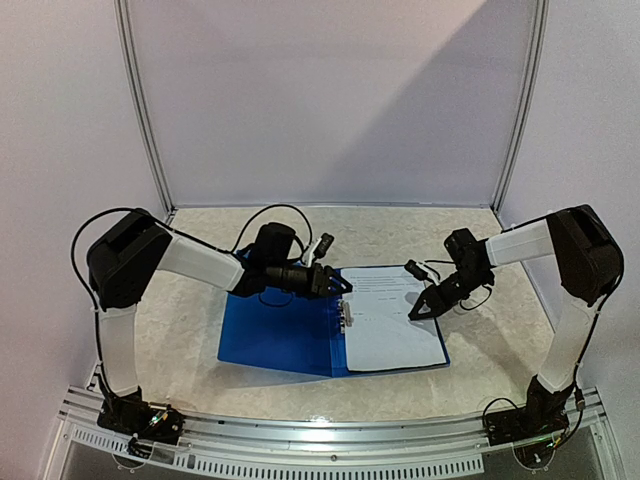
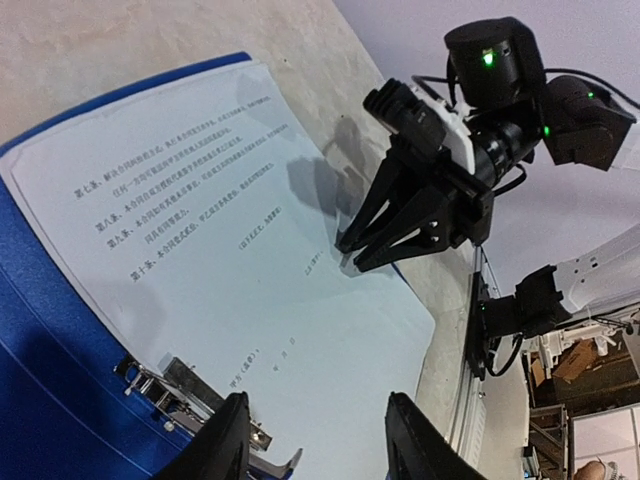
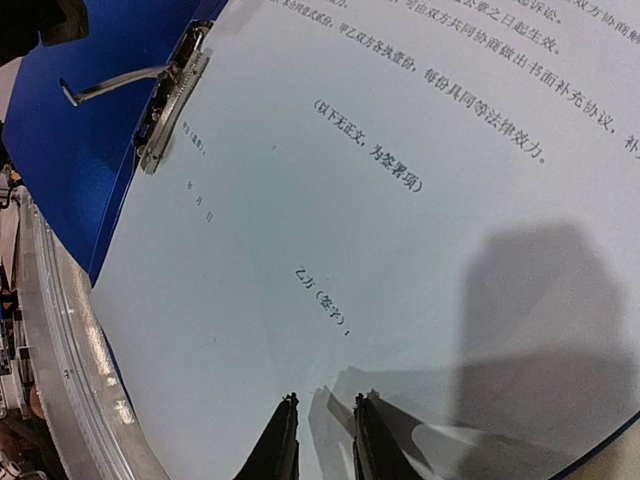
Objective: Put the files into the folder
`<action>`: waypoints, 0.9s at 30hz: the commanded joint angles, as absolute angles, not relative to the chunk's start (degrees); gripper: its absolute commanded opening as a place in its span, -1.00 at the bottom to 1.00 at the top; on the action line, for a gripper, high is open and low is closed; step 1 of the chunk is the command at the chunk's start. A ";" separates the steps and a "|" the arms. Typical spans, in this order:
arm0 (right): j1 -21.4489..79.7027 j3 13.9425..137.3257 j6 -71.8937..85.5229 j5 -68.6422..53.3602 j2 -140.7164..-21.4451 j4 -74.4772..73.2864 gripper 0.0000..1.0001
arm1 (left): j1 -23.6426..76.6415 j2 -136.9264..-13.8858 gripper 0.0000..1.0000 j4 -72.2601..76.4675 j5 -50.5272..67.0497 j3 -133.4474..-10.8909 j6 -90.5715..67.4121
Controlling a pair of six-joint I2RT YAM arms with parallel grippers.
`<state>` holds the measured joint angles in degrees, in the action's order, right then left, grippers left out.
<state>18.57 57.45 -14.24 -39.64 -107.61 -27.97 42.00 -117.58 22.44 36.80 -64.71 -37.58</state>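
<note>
Two tools: left tool (image 2: 316, 408) gapes empty, right tool (image 3: 326, 402) narrow on flat white files (image 1: 395, 320) in glossy blue folder (image 1: 275, 335).

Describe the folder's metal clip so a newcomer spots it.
Find the open blue folder lying in the middle of the table. A white printed sheet covers its right half; the metal clip sits along that sheet's left edge, at the spine. It is the only shiny silver piece there.
</note>
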 commanded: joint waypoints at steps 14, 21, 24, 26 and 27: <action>19.16 55.37 -14.59 -33.46 -108.05 -30.01 -0.59 | 41.30 -126.54 -0.08 -10.26 26.98 -95.03 -23.11; 19.14 55.13 -15.09 -33.54 -107.54 -30.15 -0.58 | 41.31 -135.20 -0.07 -13.15 28.32 -102.94 -22.76; 19.12 55.11 -15.29 -33.62 -107.19 -30.22 -0.57 | 41.22 -138.01 -0.07 -14.67 27.91 -105.71 -22.67; 19.11 55.11 -15.37 -33.37 -106.90 -30.20 -0.57 | 41.22 -139.35 -0.07 -15.36 27.82 -106.61 -22.73; 19.11 55.11 -15.45 -33.16 -106.74 -30.19 -0.57 | 41.22 -139.80 -0.07 -15.46 28.07 -106.69 -22.83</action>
